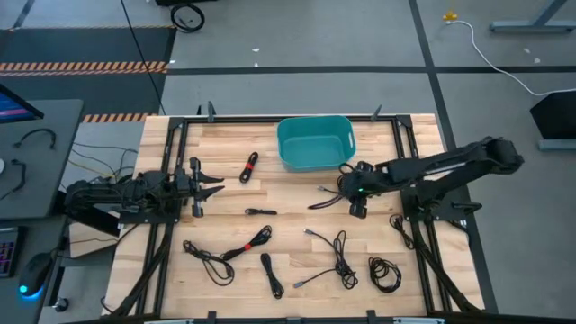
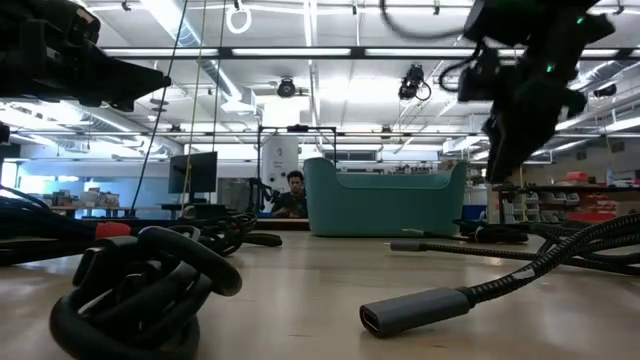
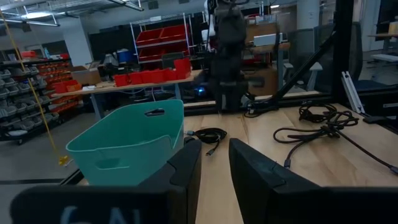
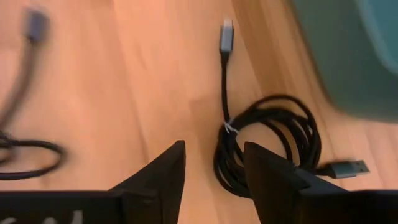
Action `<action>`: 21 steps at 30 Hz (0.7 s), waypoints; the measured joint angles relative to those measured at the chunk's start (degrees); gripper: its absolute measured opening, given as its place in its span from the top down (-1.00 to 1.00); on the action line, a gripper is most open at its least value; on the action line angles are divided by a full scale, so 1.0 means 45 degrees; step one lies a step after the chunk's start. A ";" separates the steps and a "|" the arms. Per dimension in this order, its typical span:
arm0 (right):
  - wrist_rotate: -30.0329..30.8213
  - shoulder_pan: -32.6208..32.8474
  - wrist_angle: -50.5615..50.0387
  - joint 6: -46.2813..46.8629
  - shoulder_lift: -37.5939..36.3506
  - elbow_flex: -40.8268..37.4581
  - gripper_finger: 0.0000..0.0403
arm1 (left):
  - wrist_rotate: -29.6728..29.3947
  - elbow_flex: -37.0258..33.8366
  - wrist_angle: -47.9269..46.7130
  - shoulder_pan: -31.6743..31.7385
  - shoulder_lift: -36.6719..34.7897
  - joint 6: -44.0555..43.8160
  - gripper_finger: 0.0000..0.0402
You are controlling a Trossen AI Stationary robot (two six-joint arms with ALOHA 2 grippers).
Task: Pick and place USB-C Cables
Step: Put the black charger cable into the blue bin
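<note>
Several thin black USB-C cables lie flat on the wooden table. One coiled cable (image 1: 327, 197) lies just in front of the teal bin (image 1: 314, 142); it also shows in the right wrist view (image 4: 267, 144). My right gripper (image 1: 347, 187) hangs open above the table beside this coil, its fingers (image 4: 163, 168) clear of it. My left gripper (image 1: 209, 187) is open and empty at the table's left, pointing level toward the bin (image 3: 127, 146). Other cables lie near the left gripper (image 1: 249, 167), at mid table (image 1: 261, 211) and along the near side (image 1: 225, 254).
More cables lie on the near half of the table: a straight one (image 1: 272, 274), a looped one (image 1: 339, 256) and a coil (image 1: 385, 273). The black frame rails (image 1: 171, 144) run along the table's sides. A plug end (image 2: 410, 310) lies close to the low camera.
</note>
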 joint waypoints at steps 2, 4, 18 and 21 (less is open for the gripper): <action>0.0029 -0.0183 0.0142 -0.0109 0.0732 0.0000 0.14 | 0.0000 0.0003 0.0000 0.0005 -0.0003 0.0000 0.55; 0.0029 -0.0358 0.0173 -0.0217 0.1412 0.0000 0.14 | 0.0000 0.0004 0.0000 0.0001 0.0000 -0.0005 0.55; -0.0984 -0.1318 0.0956 -0.1357 0.4438 0.0126 0.61 | 0.0000 0.0000 0.0002 0.0003 0.0000 0.0000 0.54; -0.1233 -0.1388 0.0923 -0.1370 0.4164 0.0059 0.86 | -0.0003 0.0001 0.0004 0.0000 -0.0001 -0.0003 0.55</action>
